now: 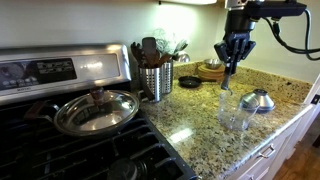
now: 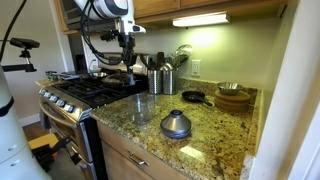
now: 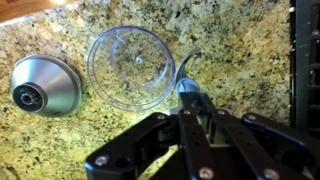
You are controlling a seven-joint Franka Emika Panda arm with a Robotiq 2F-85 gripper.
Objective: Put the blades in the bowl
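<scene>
Closest in the wrist view, the black Robotiq gripper [image 3: 190,100] has its fingers drawn together around a small bluish-grey metal piece, which I judge to be the blades [image 3: 187,88]. A thin dark curve runs up from the piece. It is too small to make out further.

Below the fingertips lies a speckled granite counter [image 3: 250,40]. The clear bowl [image 3: 130,68] stands on it, upright and open-topped, with its rim just beside the held blades. It looks empty apart from a small mark at the centre of its floor. Near the bowl but not touching it rests a steel cone-shaped lid [image 3: 45,85].

In both exterior views the gripper [image 1: 233,62] hangs in the air above the bowl [image 1: 235,110] and is not lowered into it.

Farther back on the counter are a metal utensil holder [image 1: 155,80], a small black dish [image 1: 188,83] and a shallow metal bowl on a stack of round wooden boards [image 1: 211,70]. A gas range [image 1: 60,70] beyond them carries a lidded pan [image 1: 95,110].

Progress: the blades appear lifted and carried almost over the bowl. Centring them over the opening, lowering and letting go are not yet done.

No brand or lettering is legible. The range's control panel has markings too blurred to read.
</scene>
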